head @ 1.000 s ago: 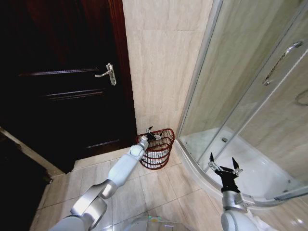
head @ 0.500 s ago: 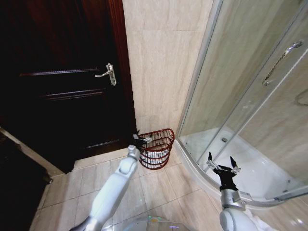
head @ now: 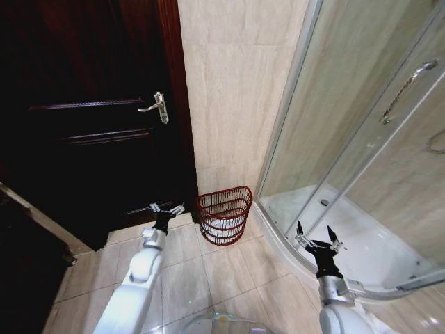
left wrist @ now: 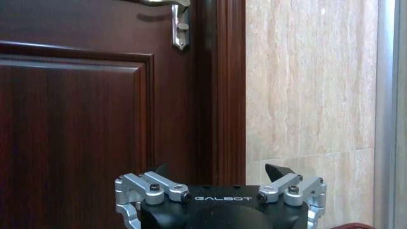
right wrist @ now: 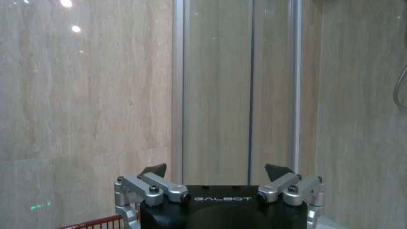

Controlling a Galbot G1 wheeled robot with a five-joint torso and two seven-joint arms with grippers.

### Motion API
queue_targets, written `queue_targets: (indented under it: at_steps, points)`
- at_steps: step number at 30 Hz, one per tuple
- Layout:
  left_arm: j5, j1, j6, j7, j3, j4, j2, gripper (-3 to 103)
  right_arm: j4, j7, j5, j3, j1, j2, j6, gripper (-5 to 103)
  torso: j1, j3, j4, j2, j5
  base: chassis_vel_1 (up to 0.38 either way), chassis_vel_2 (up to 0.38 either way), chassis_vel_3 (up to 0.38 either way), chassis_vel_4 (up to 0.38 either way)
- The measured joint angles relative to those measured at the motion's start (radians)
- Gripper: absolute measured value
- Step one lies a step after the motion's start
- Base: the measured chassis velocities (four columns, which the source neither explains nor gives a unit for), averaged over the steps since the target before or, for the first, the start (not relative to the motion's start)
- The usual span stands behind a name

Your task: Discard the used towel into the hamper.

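Note:
The hamper (head: pixel 224 211), a small round reddish-brown wire basket, stands on the floor against the tiled wall, between the door and the shower. White cloth, the towel (head: pixel 227 224), shows through its weave low inside. My left gripper (head: pixel 167 209) hangs open and empty to the left of the hamper, in front of the dark door. In the left wrist view the gripper (left wrist: pixel 219 171) faces the door frame, and the hamper's rim (left wrist: pixel 356 225) peeks in at a corner. My right gripper (head: pixel 315 237) is open and empty over the shower's curb. In the right wrist view it (right wrist: pixel 216 170) faces the glass, with the hamper's rim (right wrist: pixel 95 223) at a corner.
A dark wooden door (head: pixel 90 125) with a metal lever handle (head: pixel 157 106) fills the left. The curved glass shower enclosure (head: pixel 361 139) and its white tray (head: pixel 361 243) take up the right. Beige floor tiles (head: pixel 208 278) lie open in front of the hamper.
My left arm has drawn back from over the hamper and swung left toward the door, its gripper still open. The right gripper shifted slightly left.

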Motion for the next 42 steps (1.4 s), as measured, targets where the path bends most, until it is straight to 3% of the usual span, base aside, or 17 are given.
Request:
queue_targets:
  at_steps: [13, 42]
  points:
    - [0.001, -0.006, -0.022, 0.019, 0.011, 0.012, 0.008, 100, 0.012, 0.008, 0.003, -0.003, -0.006, 0.005, -0.003, 100, 0.000, 0.000, -0.0001, 0.000, 0.0001, 0.000, 0.000, 0.000, 0.000]
    - [0.026, 0.001, -0.005, 0.013, 0.050, -0.034, 0.012, 100, 0.027, 0.028, 0.031, 0.008, -0.059, -0.019, 0.017, 100, 0.000, 0.000, 0.0000, 0.000, 0.0002, 0.024, -0.023, -0.029, 0.025]
